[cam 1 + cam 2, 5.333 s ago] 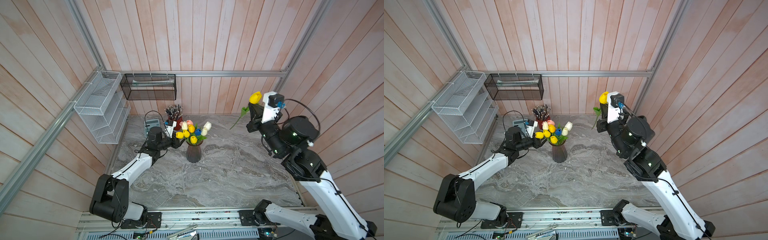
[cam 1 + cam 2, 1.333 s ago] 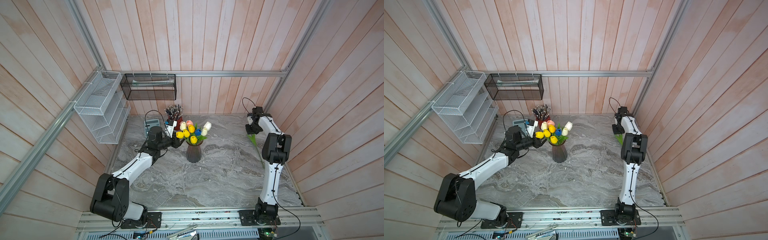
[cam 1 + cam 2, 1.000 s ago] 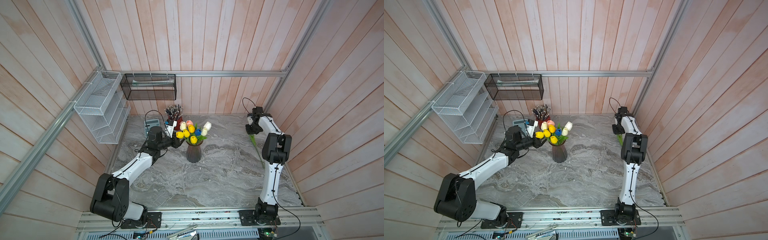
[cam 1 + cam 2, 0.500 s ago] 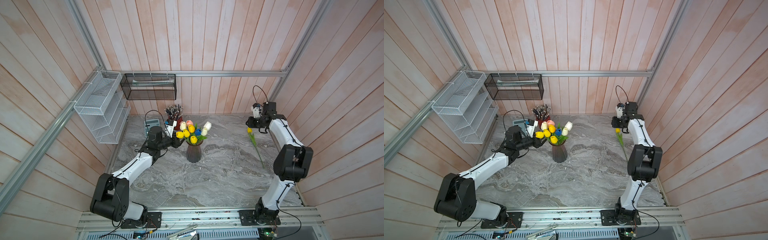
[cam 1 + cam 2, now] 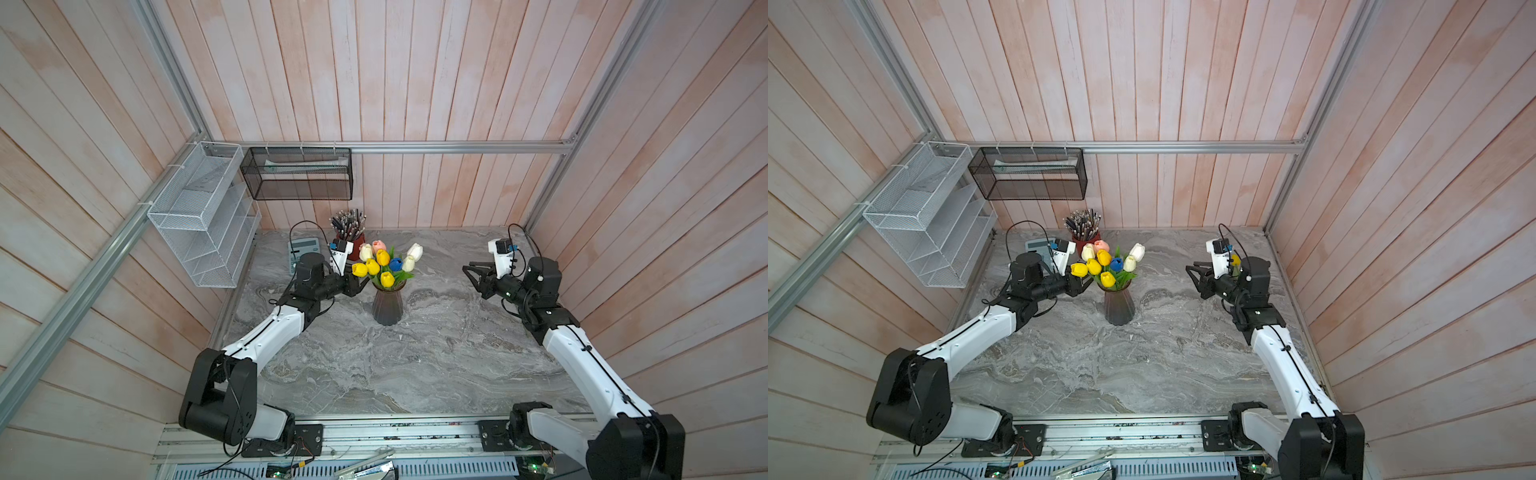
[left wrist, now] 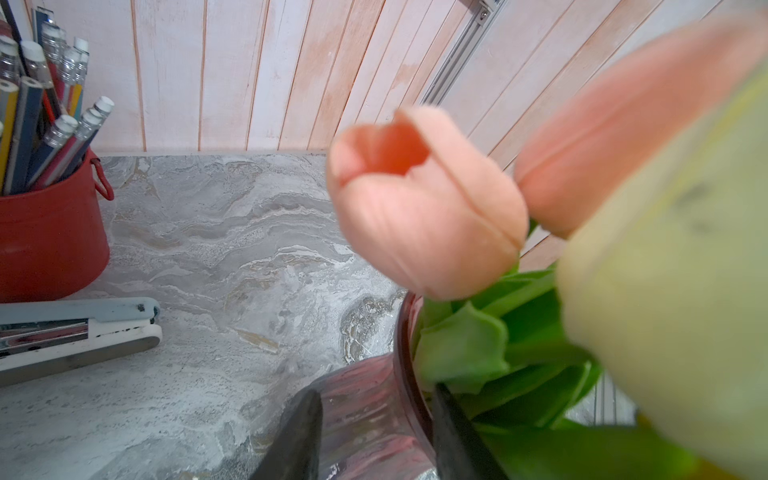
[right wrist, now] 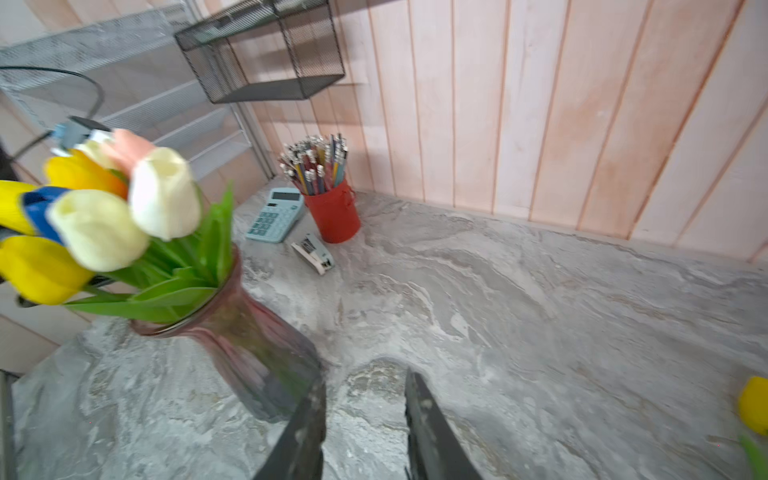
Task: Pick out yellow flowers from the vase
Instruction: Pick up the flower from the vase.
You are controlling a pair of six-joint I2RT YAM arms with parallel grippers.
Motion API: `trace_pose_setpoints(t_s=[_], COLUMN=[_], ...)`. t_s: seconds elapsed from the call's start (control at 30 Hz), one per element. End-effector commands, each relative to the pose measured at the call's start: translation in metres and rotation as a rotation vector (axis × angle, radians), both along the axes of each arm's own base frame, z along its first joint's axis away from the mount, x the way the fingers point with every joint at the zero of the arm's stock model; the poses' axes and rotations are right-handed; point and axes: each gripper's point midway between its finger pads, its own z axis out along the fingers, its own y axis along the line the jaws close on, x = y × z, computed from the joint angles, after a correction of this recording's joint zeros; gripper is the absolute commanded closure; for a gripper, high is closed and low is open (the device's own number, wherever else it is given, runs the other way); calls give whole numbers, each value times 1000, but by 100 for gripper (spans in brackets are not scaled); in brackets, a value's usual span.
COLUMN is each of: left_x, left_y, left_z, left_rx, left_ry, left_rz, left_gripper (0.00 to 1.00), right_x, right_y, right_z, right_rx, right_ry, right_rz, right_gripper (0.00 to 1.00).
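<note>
A robotics lab cell dressed as an office desk. Robot arms point(image 5: 266, 338) and aluminium framing point(image 5: 415, 146) surround a marbled tabletop point(image 5: 374, 365) with pencil cup point(image 7: 332, 216), calculator point(image 7: 274, 214), stapler point(image 7: 312, 252).

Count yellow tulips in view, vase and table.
5. Four in the vase: leftmost tulip, its neighbour, the orange-tinted one, the front one. The fifth tulip lies on the table by the right arm. More could hide under the bunch.

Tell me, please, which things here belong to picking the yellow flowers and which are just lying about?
Job: yellow flowers, vase, yellow flower already out.
Lying about: other tulips, pencil cup, calculator, stapler, white rack, black basket.
</note>
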Motion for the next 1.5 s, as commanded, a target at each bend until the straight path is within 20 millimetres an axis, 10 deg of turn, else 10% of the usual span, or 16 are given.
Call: trace_pose_setpoints(t_s=[0.0, 0.4, 1.47], left_x=[-3, -2, -3], left_y=[2, 0, -3], left_z=[-14, -15, -7], left_rx=[38, 36, 34], left_ry=[55, 63, 63], left_rz=[9, -5, -25], left_gripper=[56, 56, 56], right_x=[-28, -81, -45], right_y=[30, 117, 190], right_z=[32, 32, 7], right_rx=[41, 13, -133], right_ry=[-141, -171, -268], right_rz=[110, 293, 408], right_gripper=[68, 72, 82])
